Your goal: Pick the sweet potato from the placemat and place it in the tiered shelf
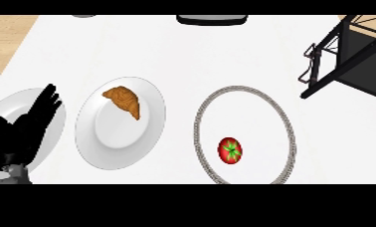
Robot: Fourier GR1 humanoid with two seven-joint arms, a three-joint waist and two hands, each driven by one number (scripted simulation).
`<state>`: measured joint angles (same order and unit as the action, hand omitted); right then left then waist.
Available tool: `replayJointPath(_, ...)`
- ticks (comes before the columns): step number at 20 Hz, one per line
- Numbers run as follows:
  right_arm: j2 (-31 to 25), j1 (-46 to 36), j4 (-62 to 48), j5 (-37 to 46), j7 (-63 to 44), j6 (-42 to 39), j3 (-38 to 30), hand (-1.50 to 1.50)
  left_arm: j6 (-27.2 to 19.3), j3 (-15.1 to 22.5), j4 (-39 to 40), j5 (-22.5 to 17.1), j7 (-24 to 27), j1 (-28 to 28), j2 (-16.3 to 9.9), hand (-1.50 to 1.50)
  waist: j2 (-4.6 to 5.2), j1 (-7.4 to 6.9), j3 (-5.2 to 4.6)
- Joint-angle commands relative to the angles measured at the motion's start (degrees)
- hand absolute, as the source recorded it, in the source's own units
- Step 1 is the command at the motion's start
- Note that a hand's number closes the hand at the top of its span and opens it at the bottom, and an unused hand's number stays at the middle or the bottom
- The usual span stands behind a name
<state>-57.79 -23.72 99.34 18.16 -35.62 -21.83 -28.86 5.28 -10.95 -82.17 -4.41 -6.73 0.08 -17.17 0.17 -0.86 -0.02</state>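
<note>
One hand is all we see of ourselves: our left hand (pixel 33 121) at the lower left, fingers straight and pointing up and to the right, holding nothing, its wrist cut off by the lower edge. It covers much of a white plate (pixel 15 102), so we cannot tell what, if anything, lies on that plate. Our right hand does not show.

Nearest us on the right, a round placemat (pixel 244 91) with a braided grey rim lies on the white counter (pixel 183 52). On its lower left part sits a small red thing with a green star-shaped top, which looks to us like a tomato (pixel 230 150) rather than a sweet potato; it is roundish, with no clear long axis.

Between the hand and the placemat, a second white plate (pixel 110 141) holds a croissant (pixel 123 100) in its upper part.

Farther off at the right edge stands the black tiered shelf (pixel 341 56), partly cut off. At the far edge, a dark object (pixel 211 19) is too cropped to name.
</note>
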Motion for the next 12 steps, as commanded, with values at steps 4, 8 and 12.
replayJointPath(4, 1.4, -5.4, -12.6, 5.8, 6.9, 5.5, 5.7, 1.50, 1.9, -0.9, 3.4, 0.6, 3.8, 0.2, 0.0, 0.00, -0.01, 0.11, -0.01)
replayJointPath(8, 4.9, -6.3, -22.3, 7.5, 12.7, 11.2, 5.4, 1.50, -0.1, 1.3, -1.4, 1.9, 2.7, 2.9, 2.8, 0.00, 0.01, -0.16, 0.04)
replayJointPath(12, 2.3, -11.4, -31.0, 10.0, 15.6, 9.9, 8.3, 1.50, -0.4, 0.2, 2.4, 2.9, 3.5, 0.2, 2.2, 0.00, 0.05, -0.04, 0.00)
